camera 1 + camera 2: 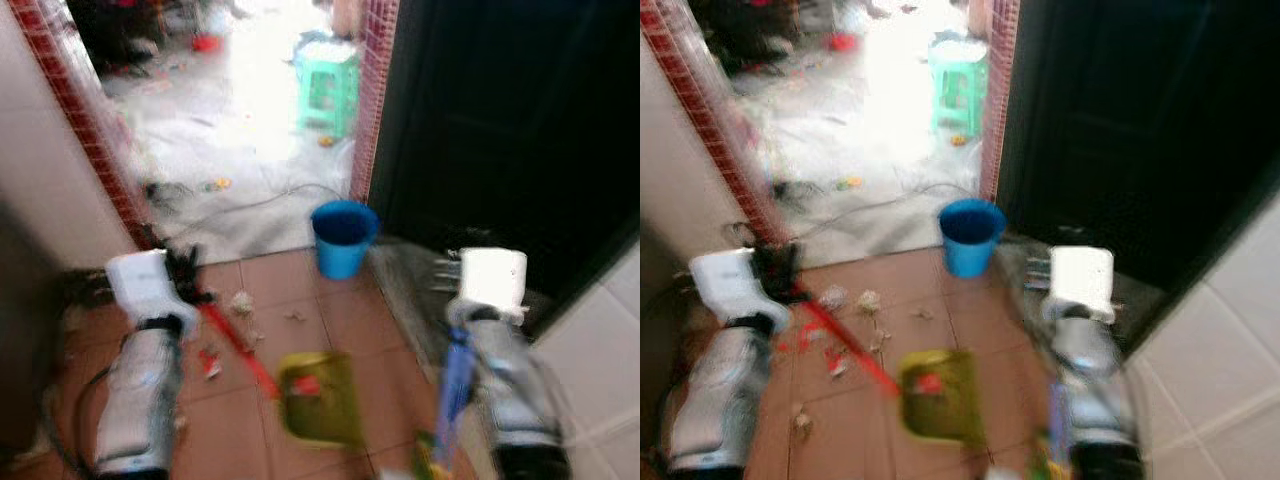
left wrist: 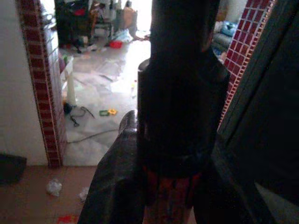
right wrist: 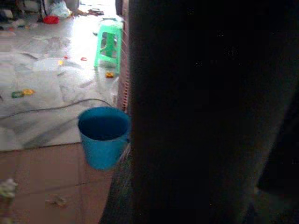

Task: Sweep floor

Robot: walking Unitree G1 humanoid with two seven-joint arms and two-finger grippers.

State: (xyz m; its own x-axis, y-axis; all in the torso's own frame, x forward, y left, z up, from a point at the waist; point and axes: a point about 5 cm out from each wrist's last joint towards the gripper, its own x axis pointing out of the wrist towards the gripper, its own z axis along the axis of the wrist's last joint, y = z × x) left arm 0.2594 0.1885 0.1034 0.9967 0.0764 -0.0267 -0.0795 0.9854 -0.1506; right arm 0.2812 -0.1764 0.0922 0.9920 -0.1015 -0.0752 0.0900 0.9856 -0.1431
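My left gripper [image 1: 186,272] is shut on the black end of a red handle [image 1: 237,347] that slants down to a yellow-green dustpan [image 1: 322,402] on the brown tiles. A red scrap [image 1: 308,385] lies in the pan. The left wrist view shows the dark fingers [image 2: 117,186] clamped around that handle [image 2: 170,196]. My right gripper [image 1: 445,268] holds a blue broom handle [image 1: 455,380] that runs back along the forearm; a dark shape blocks the right wrist view. Crumpled paper [image 1: 242,300] and small red scraps [image 1: 208,362] litter the tiles near the left gripper. Both eye views are blurred.
A blue bucket [image 1: 343,238] stands at the doorway threshold, right of centre. Beyond it lie a pale littered floor, a cable [image 1: 250,203] and a green stool [image 1: 328,88]. Red mosaic pillars [image 1: 372,90] frame the opening. A dark door [image 1: 500,130] is at the right.
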